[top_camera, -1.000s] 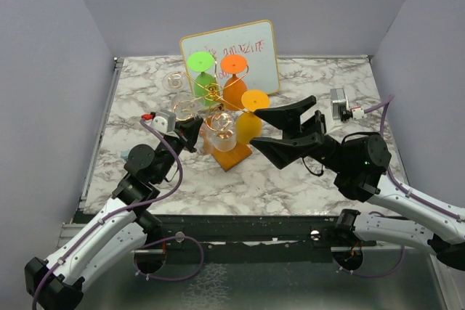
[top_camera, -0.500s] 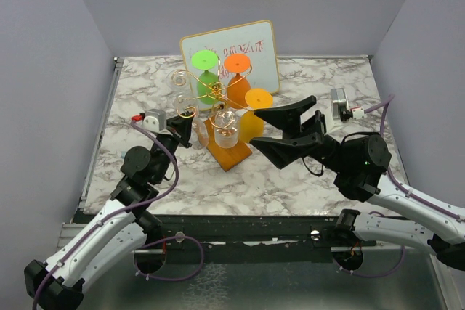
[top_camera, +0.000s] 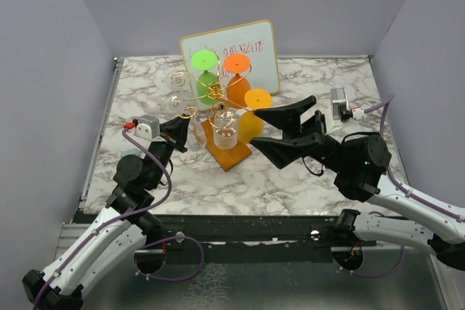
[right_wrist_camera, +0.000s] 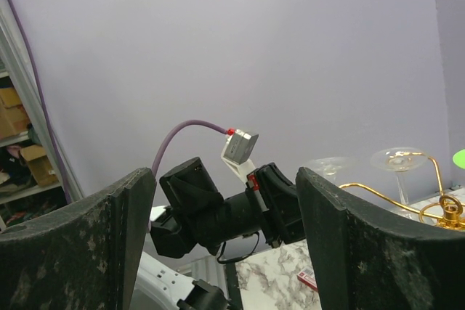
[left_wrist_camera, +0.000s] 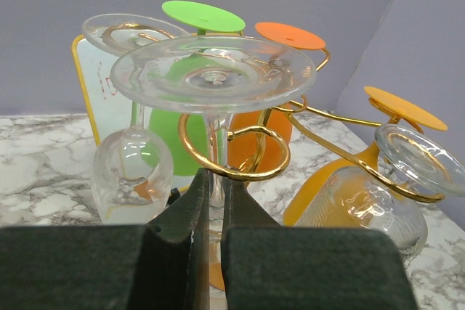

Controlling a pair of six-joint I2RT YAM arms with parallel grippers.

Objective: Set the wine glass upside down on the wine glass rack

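Left wrist view — seating step: left gripper [left_wrist_camera: 213,186] clamped narrow on clear inverted wine glass [left_wrist_camera: 212,74] in gold wire rack [left_wrist_camera: 240,175] curl; right gripper [top_camera: 256,128] wide — next, loosen and back off nearward

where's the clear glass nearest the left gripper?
Left wrist view, centre: the wine glass hangs upside down in a curl of the wine glass rack, its stem directly ahead of the jaws of the left gripper.
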